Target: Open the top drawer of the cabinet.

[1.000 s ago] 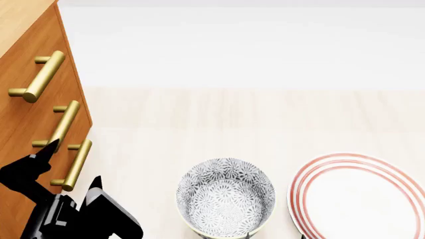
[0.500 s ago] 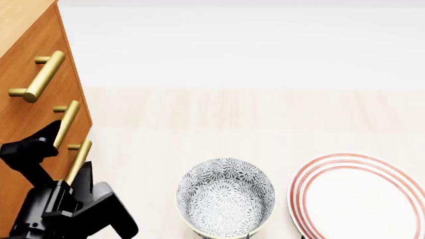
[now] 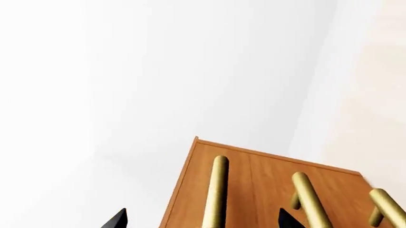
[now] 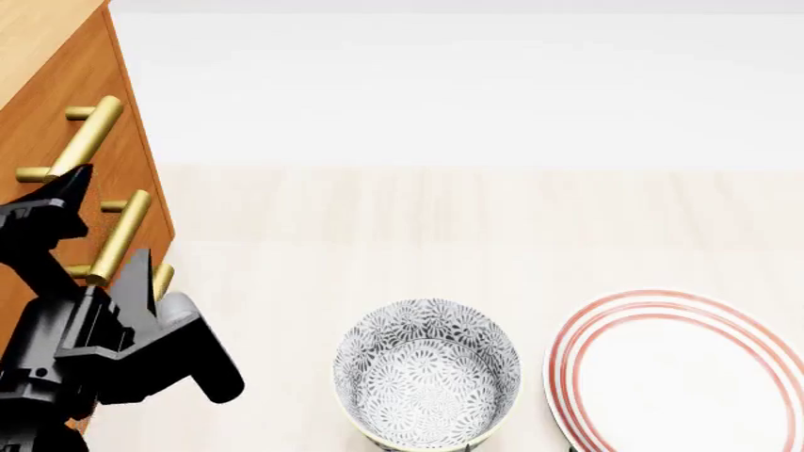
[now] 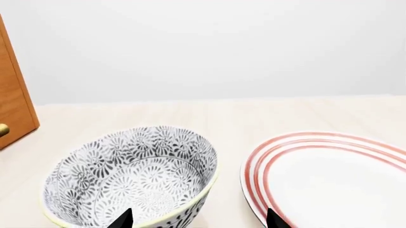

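The cabinet (image 4: 38, 42) stands at the left edge of the head view, with three brass bar handles on its orange-brown front. The top drawer (image 4: 36, 118) looks shut, and its handle (image 4: 78, 141) is the highest of the three. My left gripper (image 4: 111, 215) is open in front of the drawers, one fingertip by the lower end of the top handle and the other by the middle handle (image 4: 120, 234). In the left wrist view the top drawer's handle (image 3: 216, 190) lies between the spread tips of the left gripper (image 3: 201, 219), without contact. My right gripper (image 5: 198, 219) is open, with nothing in it.
A patterned grey-white bowl (image 4: 427, 372) and a red-ringed white plate (image 4: 684, 377) sit on the pale surface near the front edge. In the right wrist view the bowl (image 5: 133, 175) and the plate (image 5: 330, 175) lie just beyond the right fingertips. A white wall lies behind.
My left gripper has risen along the cabinet front, from around the bottom handle to the level of the top and middle handles. The bowl, plate and drawers have not moved.
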